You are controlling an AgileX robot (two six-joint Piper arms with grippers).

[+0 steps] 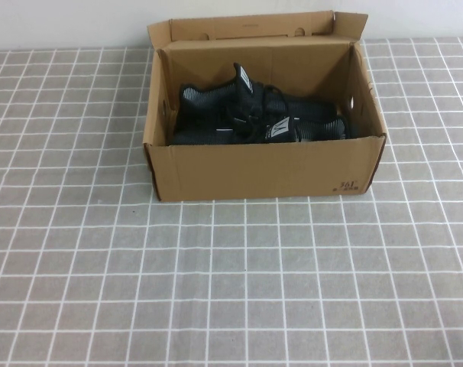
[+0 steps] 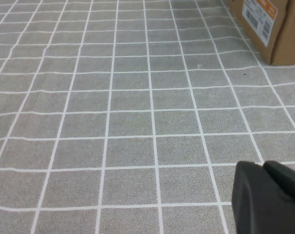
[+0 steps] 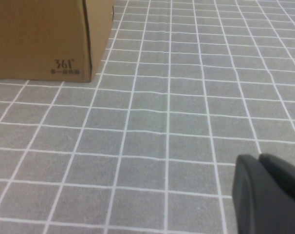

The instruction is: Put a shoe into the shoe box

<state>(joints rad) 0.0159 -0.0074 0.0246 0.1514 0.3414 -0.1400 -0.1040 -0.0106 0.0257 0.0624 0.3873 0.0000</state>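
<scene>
The left gripper (image 2: 270,197) is hovering low over the tiled worktop (image 1: 239,283) with its fingers pressed together and holding nothing, and the right gripper (image 3: 269,192) is hanging the same way on the right side, both well apart from the shoe box (image 1: 266,170), probably because nothing is asking for a grasp. The shoe (image 1: 293,128) is lying inside the open box beside its mate (image 1: 216,99), so the placing seems done.
</scene>
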